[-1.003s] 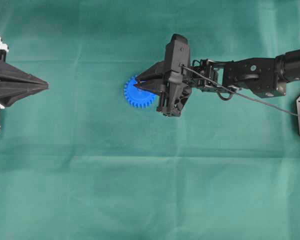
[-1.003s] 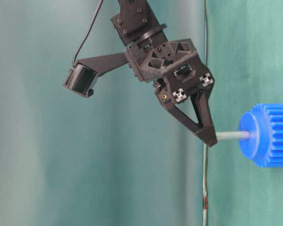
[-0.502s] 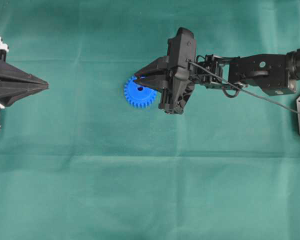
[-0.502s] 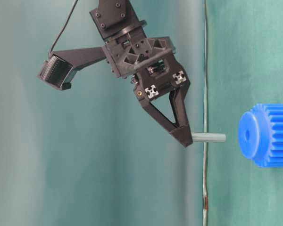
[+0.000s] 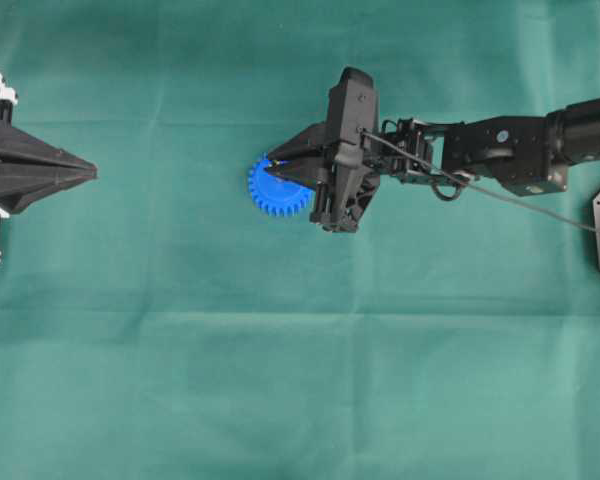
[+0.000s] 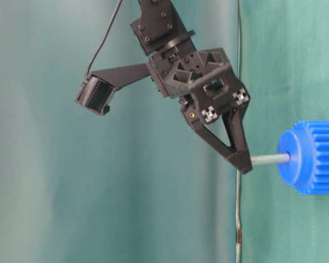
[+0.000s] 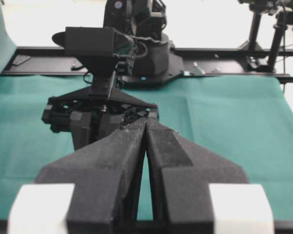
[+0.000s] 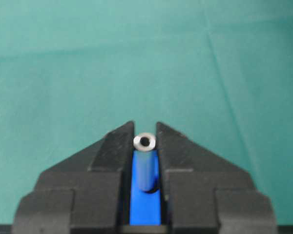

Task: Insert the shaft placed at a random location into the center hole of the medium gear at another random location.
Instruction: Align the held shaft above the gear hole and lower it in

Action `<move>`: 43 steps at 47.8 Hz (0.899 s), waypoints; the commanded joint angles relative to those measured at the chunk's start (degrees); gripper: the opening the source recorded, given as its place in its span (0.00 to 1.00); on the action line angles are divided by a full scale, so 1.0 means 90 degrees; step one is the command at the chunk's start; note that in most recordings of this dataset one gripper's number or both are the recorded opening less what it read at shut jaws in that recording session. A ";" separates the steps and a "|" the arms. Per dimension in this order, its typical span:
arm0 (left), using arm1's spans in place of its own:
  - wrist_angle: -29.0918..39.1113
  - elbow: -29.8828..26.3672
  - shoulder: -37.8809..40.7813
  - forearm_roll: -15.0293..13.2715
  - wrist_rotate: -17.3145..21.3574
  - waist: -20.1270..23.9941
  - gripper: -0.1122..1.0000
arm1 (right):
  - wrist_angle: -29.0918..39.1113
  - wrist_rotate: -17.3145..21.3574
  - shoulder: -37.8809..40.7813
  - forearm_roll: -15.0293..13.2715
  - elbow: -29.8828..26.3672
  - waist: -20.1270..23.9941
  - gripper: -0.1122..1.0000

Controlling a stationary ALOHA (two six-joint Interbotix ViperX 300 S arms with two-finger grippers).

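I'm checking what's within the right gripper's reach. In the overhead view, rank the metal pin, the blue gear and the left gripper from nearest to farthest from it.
1. The thin silver-grey metal shaft, held between the right gripper's fingers.
2. The bright blue toothed plastic gear, directly beneath the fingertips.
3. The left gripper, far off at the left edge, fingers together.

You won't find any legible txt, labels, brands or nos. in any view, not on the arms, gear or cloth.
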 commanded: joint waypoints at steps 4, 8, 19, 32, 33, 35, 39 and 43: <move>-0.0039 -0.0137 0.0029 0.0010 -0.0010 -0.0010 0.10 | -0.0049 -0.0010 0.0000 0.0029 -0.0068 0.0010 0.22; -0.0039 -0.0137 0.0029 0.0010 -0.0010 -0.0010 0.10 | -0.0078 -0.0010 0.0000 0.0029 -0.0059 0.0010 0.22; -0.0029 -0.0137 0.0029 0.0010 -0.0010 -0.0010 0.10 | -0.0088 -0.0010 0.0000 0.0029 -0.0068 0.0010 0.22; -0.0029 -0.0137 0.0029 0.0010 -0.0010 0.0000 0.10 | -0.0059 -0.0020 -0.0049 0.0029 -0.0098 0.0010 0.22; -0.0029 -0.0137 0.0029 0.0010 -0.0010 0.0000 0.10 | -0.0068 -0.0020 -0.0049 0.0029 -0.0098 0.0010 0.22; -0.0029 -0.0137 0.0029 0.0010 -0.0010 0.0000 0.10 | -0.0059 -0.0020 -0.0049 0.0029 -0.0078 0.0010 0.22; -0.0029 -0.0137 0.0029 0.0010 -0.0010 0.0000 0.10 | -0.0068 -0.0020 -0.0039 0.0029 -0.0059 0.0010 0.22; -0.0029 -0.0137 0.0029 0.0010 -0.0010 -0.0010 0.10 | -0.0088 -0.0020 0.0000 0.0029 -0.0049 0.0010 0.22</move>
